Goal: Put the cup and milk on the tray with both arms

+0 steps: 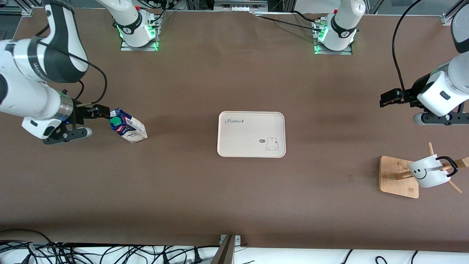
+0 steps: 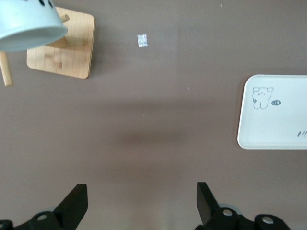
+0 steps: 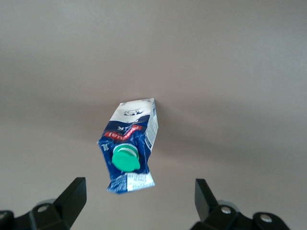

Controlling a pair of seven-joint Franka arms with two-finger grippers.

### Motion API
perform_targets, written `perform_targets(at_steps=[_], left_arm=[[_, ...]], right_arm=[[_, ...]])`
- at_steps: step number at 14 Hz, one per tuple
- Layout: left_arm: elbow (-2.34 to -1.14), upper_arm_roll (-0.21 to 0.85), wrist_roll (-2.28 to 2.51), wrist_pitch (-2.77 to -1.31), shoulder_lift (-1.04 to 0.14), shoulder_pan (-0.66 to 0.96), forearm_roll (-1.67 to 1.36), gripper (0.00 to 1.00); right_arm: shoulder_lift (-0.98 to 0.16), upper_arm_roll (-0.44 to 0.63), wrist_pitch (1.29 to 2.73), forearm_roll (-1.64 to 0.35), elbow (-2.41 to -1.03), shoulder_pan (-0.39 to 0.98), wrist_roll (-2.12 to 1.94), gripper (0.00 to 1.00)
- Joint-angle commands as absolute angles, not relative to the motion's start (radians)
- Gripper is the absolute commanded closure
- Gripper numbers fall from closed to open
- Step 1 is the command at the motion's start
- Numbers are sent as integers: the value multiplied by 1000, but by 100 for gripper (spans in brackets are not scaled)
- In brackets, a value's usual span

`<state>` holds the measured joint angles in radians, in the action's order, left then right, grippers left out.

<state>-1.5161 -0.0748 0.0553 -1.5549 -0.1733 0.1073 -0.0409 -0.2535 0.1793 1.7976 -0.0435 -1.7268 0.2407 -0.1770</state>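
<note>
The milk (image 1: 128, 126), a blue and white carton with a green cap, stands on the table toward the right arm's end. My right gripper (image 1: 99, 111) is open and empty, close to the carton's top, not touching it. In the right wrist view the milk (image 3: 129, 148) lies just ahead of the open right gripper (image 3: 138, 184). The cream tray (image 1: 251, 134) lies empty mid-table. The white smiley cup (image 1: 428, 170) hangs on a wooden rack toward the left arm's end. My left gripper (image 1: 388, 98) is open and empty over bare table. The left wrist view shows that gripper (image 2: 141, 191), the cup (image 2: 26, 24) and the tray (image 2: 276, 112).
The rack's square wooden base (image 1: 398, 176) with slanted pegs (image 1: 431, 148) stands nearer to the front camera than the left gripper; it also shows in the left wrist view (image 2: 62, 48). A small mark (image 1: 350, 178) is on the brown tabletop beside the rack.
</note>
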Motion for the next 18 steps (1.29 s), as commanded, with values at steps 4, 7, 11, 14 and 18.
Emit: perform_targets(at_steps=[4, 7, 11, 14, 18], left_arm=[[-1733, -74, 55, -1932, -114, 106, -58, 0], [-1867, -75, 64, -2156, -75, 104, -49, 0], [-1992, -72, 60, -2343, -29, 101, -54, 0], [-2103, -69, 58, -2477, 9, 104, -57, 0], [-2155, -69, 57, -2539, 40, 103, -54, 0]], right_arm=[[-222, 175, 1974, -58, -1920, 253, -187, 0], [-219, 167, 1959, -63, -1916, 253, -186, 0], [-215, 164, 1973, -64, -1950, 253, -184, 0], [-215, 164, 1997, -64, -1985, 253, -186, 5], [-219, 164, 1990, -64, -1973, 261, -184, 64]])
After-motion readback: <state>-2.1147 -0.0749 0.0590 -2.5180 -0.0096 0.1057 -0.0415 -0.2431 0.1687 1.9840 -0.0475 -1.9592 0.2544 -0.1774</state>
